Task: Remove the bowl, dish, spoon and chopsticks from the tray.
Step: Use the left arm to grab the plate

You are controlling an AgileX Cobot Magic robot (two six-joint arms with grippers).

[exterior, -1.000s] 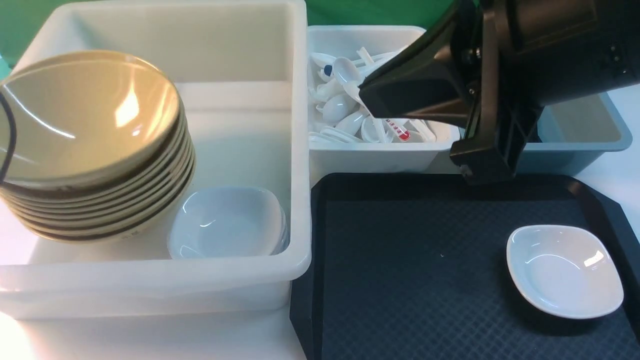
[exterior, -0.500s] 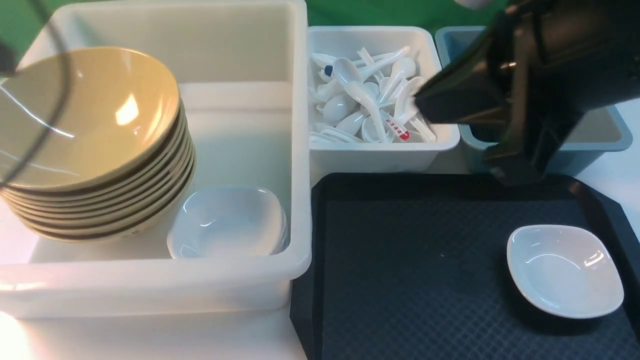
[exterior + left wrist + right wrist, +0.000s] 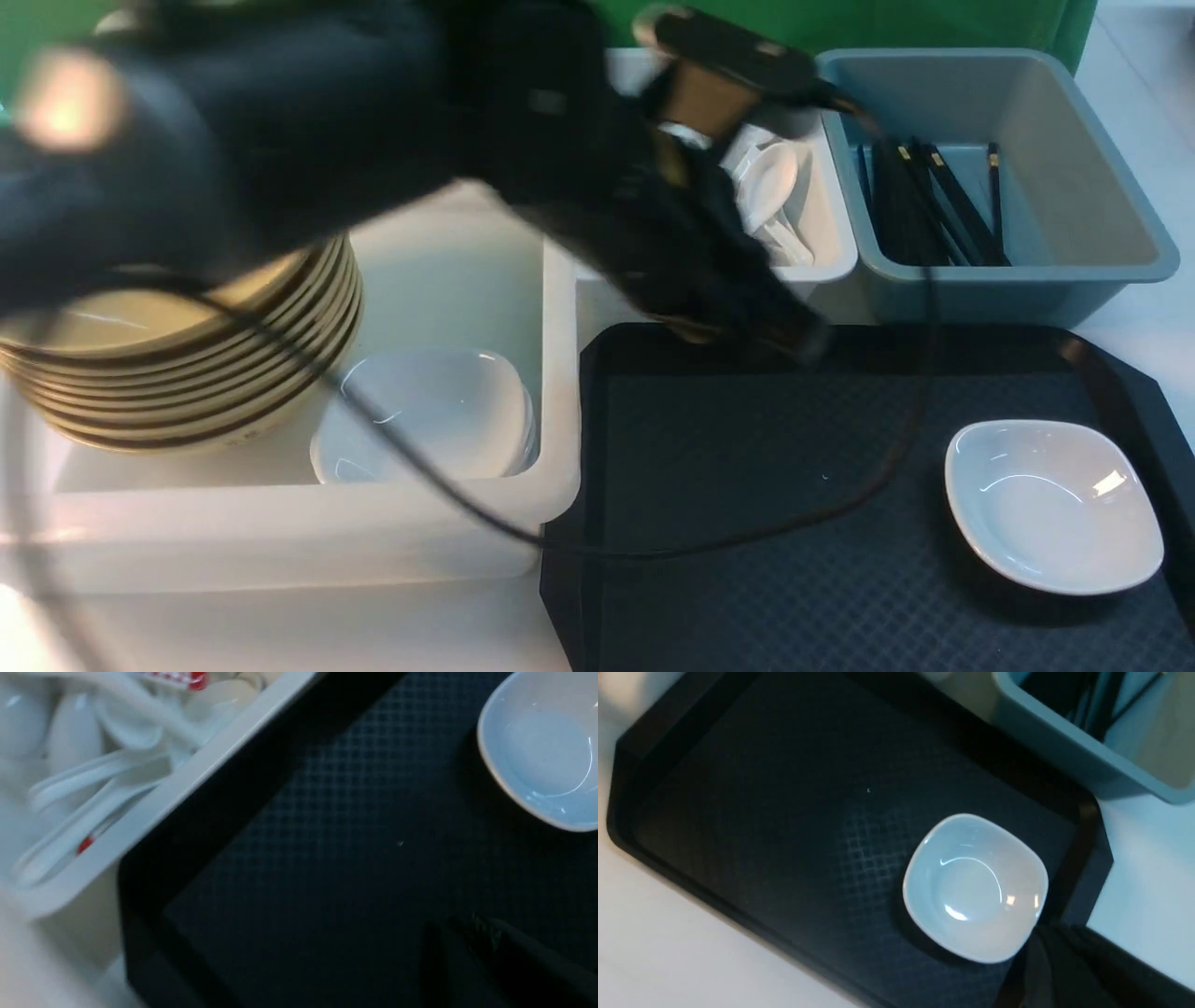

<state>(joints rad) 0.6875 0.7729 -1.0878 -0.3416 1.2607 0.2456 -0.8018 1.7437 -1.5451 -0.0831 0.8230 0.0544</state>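
Note:
The small white dish [image 3: 1055, 504] sits alone on the black tray [image 3: 747, 448], near its right end. It also shows in the left wrist view [image 3: 546, 751] and the right wrist view [image 3: 976, 886]. My left arm sweeps in blurred from the left, with the left gripper [image 3: 794, 338] over the tray's far edge; its dark fingers [image 3: 509, 952] are too dim to read. My right gripper [image 3: 1045, 942] is out of the front view, hovers high above the table and looks shut and empty. Tan bowls [image 3: 187, 373] are stacked in the big tub. Black chopsticks [image 3: 934, 205] lie in the grey-blue tub.
A big white tub [image 3: 551, 373] left of the tray also holds white dishes [image 3: 439, 411]. A small white tub [image 3: 822, 215] of spoons [image 3: 93, 788] and the grey-blue tub [image 3: 1102, 261] stand behind the tray. The left arm's cable [image 3: 653, 546] hangs over the tray.
The right arm has pulled back from the spoon tub and left the front view. The left arm has swung in from the left across the tubs to the tray's far edge. The dish has not moved.

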